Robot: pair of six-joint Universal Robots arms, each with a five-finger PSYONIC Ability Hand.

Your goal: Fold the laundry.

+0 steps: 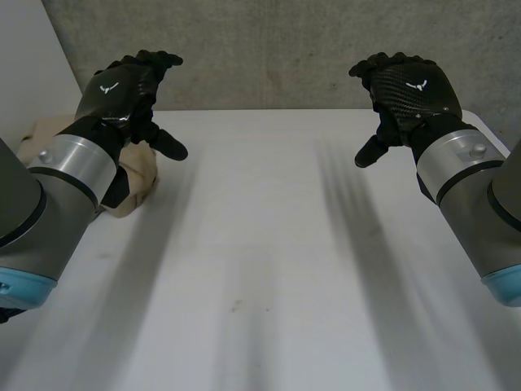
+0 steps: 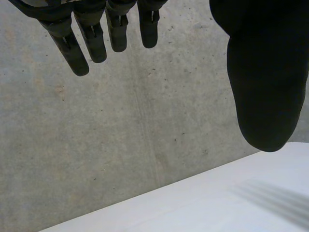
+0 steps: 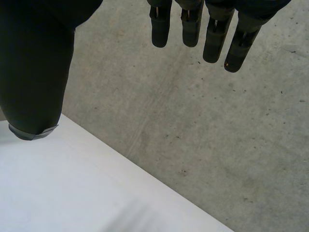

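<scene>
A beige cloth (image 1: 134,181) lies bunched at the left side of the white table (image 1: 269,244), partly hidden behind my left arm. My left hand (image 1: 122,90) hovers above the table's far left, over the bundle, open with nothing in it. Its straight fingers (image 2: 91,41) point toward the grey wall. My right hand (image 1: 411,90) hovers at the far right, also open and empty. In the right wrist view its fingers (image 3: 212,36) and thumb (image 3: 36,72) hang over the table's far edge.
A grey concrete wall (image 1: 285,49) stands right behind the table's far edge. The white tabletop stretches bare between the two arms toward the front.
</scene>
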